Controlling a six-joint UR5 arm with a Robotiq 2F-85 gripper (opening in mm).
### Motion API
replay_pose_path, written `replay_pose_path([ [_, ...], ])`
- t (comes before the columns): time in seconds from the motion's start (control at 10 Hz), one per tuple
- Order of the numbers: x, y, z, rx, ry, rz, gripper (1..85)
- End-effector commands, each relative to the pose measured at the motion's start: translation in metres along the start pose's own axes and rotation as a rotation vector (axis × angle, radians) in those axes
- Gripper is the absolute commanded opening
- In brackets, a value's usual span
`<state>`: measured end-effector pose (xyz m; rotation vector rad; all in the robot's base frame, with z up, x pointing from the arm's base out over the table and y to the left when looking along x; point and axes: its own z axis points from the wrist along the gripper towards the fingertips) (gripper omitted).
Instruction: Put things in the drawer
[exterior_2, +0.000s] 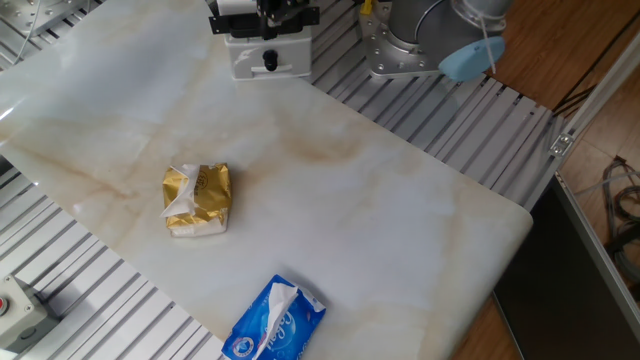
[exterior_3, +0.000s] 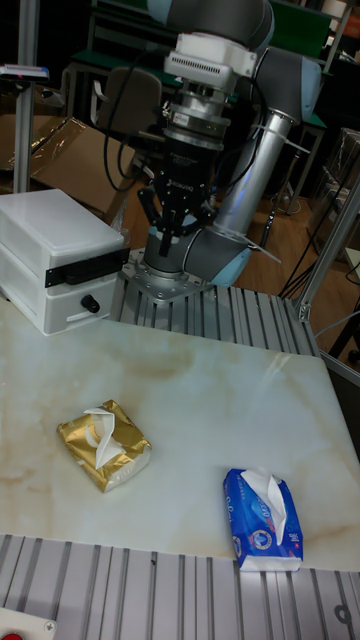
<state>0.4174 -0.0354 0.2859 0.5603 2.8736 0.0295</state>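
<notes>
The white drawer (exterior_3: 52, 238) with black trim and a small black knob (exterior_3: 90, 303) stands at the table's back left, and its fronts look pushed in. It also shows at the top edge of the fixed view, drawer (exterior_2: 285, 55). My gripper (exterior_3: 169, 238) hangs above and just right of it, fingers pointing down with the tips drawn together and nothing visible between them. In the fixed view only the gripper (exterior_2: 272, 12) tip shows over the drawer's black trim. The wooden cube is not visible anywhere.
A gold foil packet (exterior_2: 197, 200) lies on the marble top left of centre. Near the front edge lies a blue-and-white tissue pack (exterior_2: 275, 320). The arm's base (exterior_2: 398, 42) is bolted to the ribbed metal to the right of the drawer.
</notes>
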Motion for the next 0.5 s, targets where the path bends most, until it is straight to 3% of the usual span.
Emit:
replay_pose_path([
  [0.0, 0.0023, 0.0041, -0.0112, -0.029, -0.005, 0.102, 1.0],
  [0.4, 0.0098, 0.0024, -0.0115, -0.022, 0.018, 0.084, 1.0],
])
